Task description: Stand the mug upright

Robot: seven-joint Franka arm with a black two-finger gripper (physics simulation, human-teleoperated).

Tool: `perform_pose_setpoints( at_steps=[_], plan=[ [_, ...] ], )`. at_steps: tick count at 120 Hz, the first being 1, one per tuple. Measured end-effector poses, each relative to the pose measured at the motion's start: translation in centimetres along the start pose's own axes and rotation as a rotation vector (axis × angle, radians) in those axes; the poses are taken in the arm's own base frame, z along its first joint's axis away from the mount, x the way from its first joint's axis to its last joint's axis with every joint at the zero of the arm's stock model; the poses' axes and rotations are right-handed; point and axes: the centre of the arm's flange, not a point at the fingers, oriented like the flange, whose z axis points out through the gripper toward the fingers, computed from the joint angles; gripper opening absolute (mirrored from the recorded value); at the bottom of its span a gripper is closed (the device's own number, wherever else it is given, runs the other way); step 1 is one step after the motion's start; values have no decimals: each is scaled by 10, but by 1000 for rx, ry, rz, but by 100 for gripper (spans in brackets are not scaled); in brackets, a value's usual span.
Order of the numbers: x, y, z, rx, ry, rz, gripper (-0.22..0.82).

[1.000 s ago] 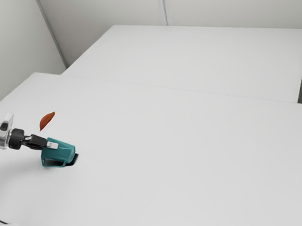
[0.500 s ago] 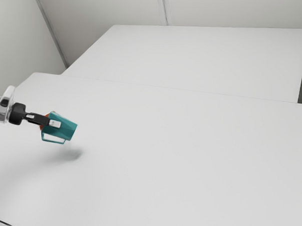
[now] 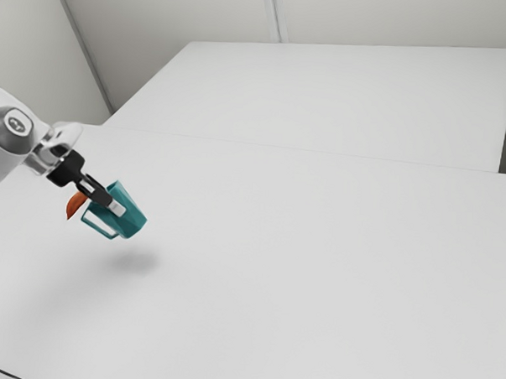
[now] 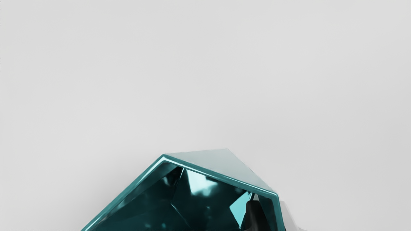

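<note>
Teal and glossy, the mug [image 3: 132, 221] hangs tilted in the air above the pale bench [image 3: 317, 268], near the exterior view's left, its mouth leaning up toward the arm [image 3: 4, 149] and its base angled down and away. Its handle [image 3: 100, 226] is on the underside of that lean, and a soft shadow [image 3: 135, 262] lies on the bench below. The end effector [image 3: 116, 207] is closed on the mug's wall, one black finger [image 4: 256, 216] inside the mouth and the other outside, only the wall's thickness apart. In the exterior view, an orange-brown, leaf-shaped thing [image 3: 75, 204] is partly hidden behind the mug and end effector. A dark line [image 3: 0, 370] crosses the lower left corner.
</note>
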Motion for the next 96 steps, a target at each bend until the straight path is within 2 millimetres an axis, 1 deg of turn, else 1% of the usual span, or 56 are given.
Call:
perform_pose_setpoints(
  at_steps=[8, 25, 53, 65, 96],
  plan=[
    [7, 8, -1, 42, -46, 8, -17],
    [27, 28, 10, 115, -134, 23, -18],
    [48, 57, 23, 228, -245, 8, -18],
    [59, 73, 31, 268, -272, 7, -18],
    [76, 103, 53, 359, -308, -34, -18]
  ],
)
